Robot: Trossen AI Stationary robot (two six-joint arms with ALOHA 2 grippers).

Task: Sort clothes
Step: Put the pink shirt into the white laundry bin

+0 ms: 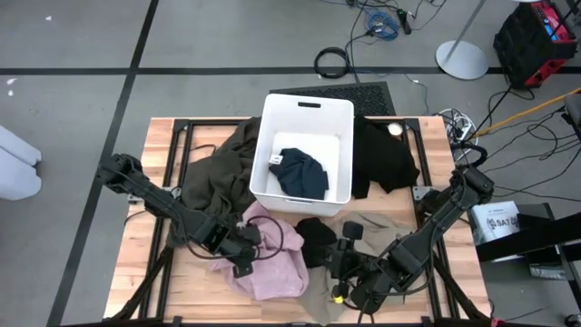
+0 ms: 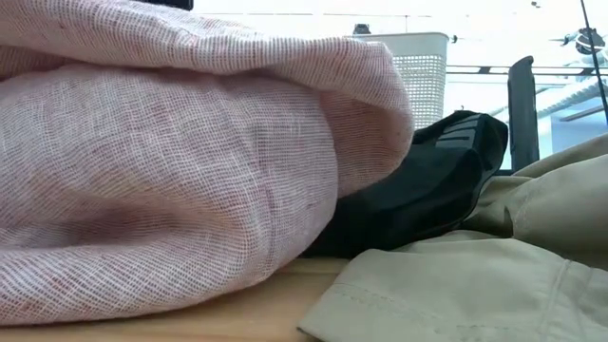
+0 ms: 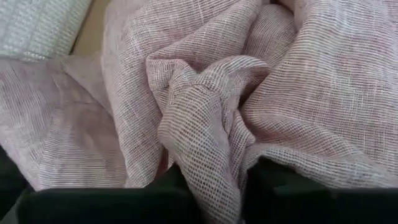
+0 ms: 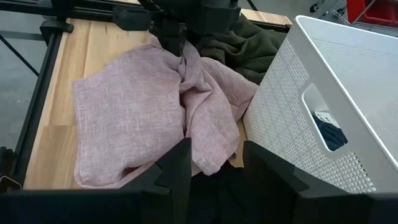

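Observation:
The pale pink garment (image 1: 272, 265) lies bunched near the table's front, left of centre, and fills much of the low view (image 2: 171, 161). My left gripper (image 1: 247, 254) is shut on it. It also shows in the right wrist view (image 4: 180, 34). My right gripper (image 4: 214, 165) is open and points toward the table's left. It stands high over a small black garment (image 1: 315, 241), with the pink garment's near corner (image 4: 205, 158) before its fingertips. A navy garment (image 1: 302, 174) lies in the white bin (image 1: 259, 154). My left gripper pinches a gathered fold of the pink garment (image 3: 208, 155) between its two fingers, several layers bunched together. The fingers come from above, slanting down. The cloth rises in ridges to the fingers (image 4: 183, 65), and the rest lies on the table.
A large dark olive garment (image 1: 222, 177) lies left of the bin, partly against its wall. A black garment (image 1: 386, 159) lies right of the bin. A khaki garment (image 1: 318, 304) lies under my right arm at the front. Bare wood shows at the front left (image 1: 154, 272).

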